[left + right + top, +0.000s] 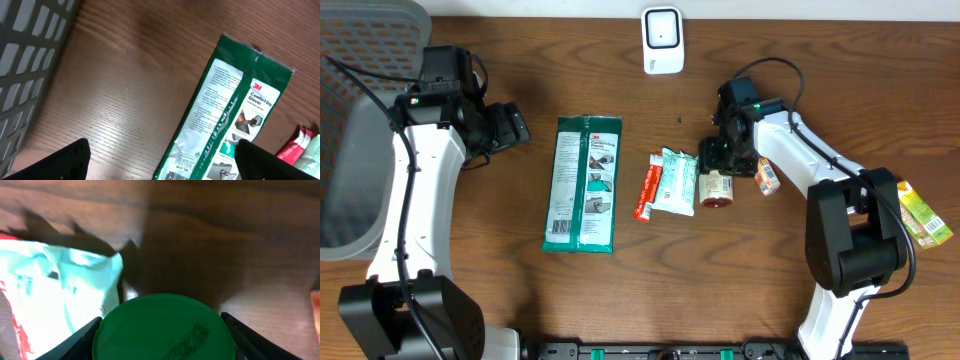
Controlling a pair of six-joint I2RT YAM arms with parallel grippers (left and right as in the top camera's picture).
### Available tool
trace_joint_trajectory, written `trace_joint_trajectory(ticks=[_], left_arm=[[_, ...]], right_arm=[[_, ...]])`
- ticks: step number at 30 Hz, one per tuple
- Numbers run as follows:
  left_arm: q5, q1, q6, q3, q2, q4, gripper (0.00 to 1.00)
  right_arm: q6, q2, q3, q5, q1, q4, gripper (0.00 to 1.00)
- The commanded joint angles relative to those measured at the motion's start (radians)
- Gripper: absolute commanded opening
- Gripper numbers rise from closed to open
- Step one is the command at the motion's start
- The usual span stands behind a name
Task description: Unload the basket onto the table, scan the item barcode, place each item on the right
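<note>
A small jar with a white label lies on its side on the table, right of centre. Its green lid fills the bottom of the right wrist view. My right gripper reaches down from behind it, and its two black fingers press against both sides of the lid. My left gripper hangs open over bare wood at the far left, left of a green 3M gloves pack. A barcode shows at that pack's lower end. A white scanner stands at the back edge.
A teal-and-white packet and a red stick pack lie just left of the jar. A small orange box sits to its right, and a yellow-green carton at the far right. A grey basket stands at the left edge.
</note>
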Motion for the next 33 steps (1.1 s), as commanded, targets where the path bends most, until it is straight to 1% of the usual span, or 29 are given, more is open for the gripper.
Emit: trace_joint_trajectory(ticks=[1, 3, 6, 10, 15, 16, 18, 19, 20, 21, 22, 29, 33], left_arm=[[0.002, 0.005, 0.006, 0.003, 0.005, -0.003, 0.92], [0.002, 0.005, 0.006, 0.003, 0.005, -0.003, 0.92], [0.002, 0.005, 0.006, 0.003, 0.005, -0.003, 0.92], [0.002, 0.005, 0.006, 0.002, 0.005, -0.003, 0.92], [0.002, 0.005, 0.006, 0.003, 0.005, -0.003, 0.93], [0.002, 0.005, 0.006, 0.003, 0.005, -0.003, 0.92], [0.002, 0.005, 0.006, 0.003, 0.005, -0.003, 0.92], [0.002, 0.005, 0.006, 0.003, 0.005, -0.003, 0.92], [0.002, 0.005, 0.006, 0.003, 0.005, -0.003, 0.92], [0.002, 0.005, 0.006, 0.003, 0.005, -0.003, 0.92], [0.002, 0.005, 0.006, 0.002, 0.005, -0.003, 0.92], [0.002, 0.005, 0.006, 0.003, 0.005, -0.003, 0.93], [0.002, 0.005, 0.006, 0.003, 0.005, -0.003, 0.92]], right_arm=[[-0.007, -0.009, 0.016, 0.006, 0.005, 0.016, 0.74], [-0.007, -0.009, 0.016, 0.011, 0.005, 0.015, 0.81], [-0.007, -0.009, 0.014, 0.035, 0.01, 0.014, 0.85], [-0.007, -0.008, 0.014, 0.061, 0.016, 0.023, 0.84], [-0.007, -0.008, 0.014, 0.095, 0.023, 0.046, 0.77], [-0.007, -0.008, 0.014, 0.095, 0.023, 0.044, 0.74], [-0.007, -0.008, 0.014, 0.096, 0.023, 0.042, 0.62], [-0.007, -0.008, 0.014, 0.096, 0.023, 0.041, 0.6], [-0.009, -0.008, 0.014, 0.096, 0.023, 0.041, 0.54], [-0.015, -0.009, 0.014, 0.095, 0.023, 0.04, 0.47], [-0.019, -0.011, 0.014, 0.094, 0.023, 0.038, 0.45], [-0.019, -0.077, 0.014, 0.077, 0.023, 0.015, 0.46], [-0.026, -0.155, 0.014, 0.084, 0.023, 0.006, 0.43]])
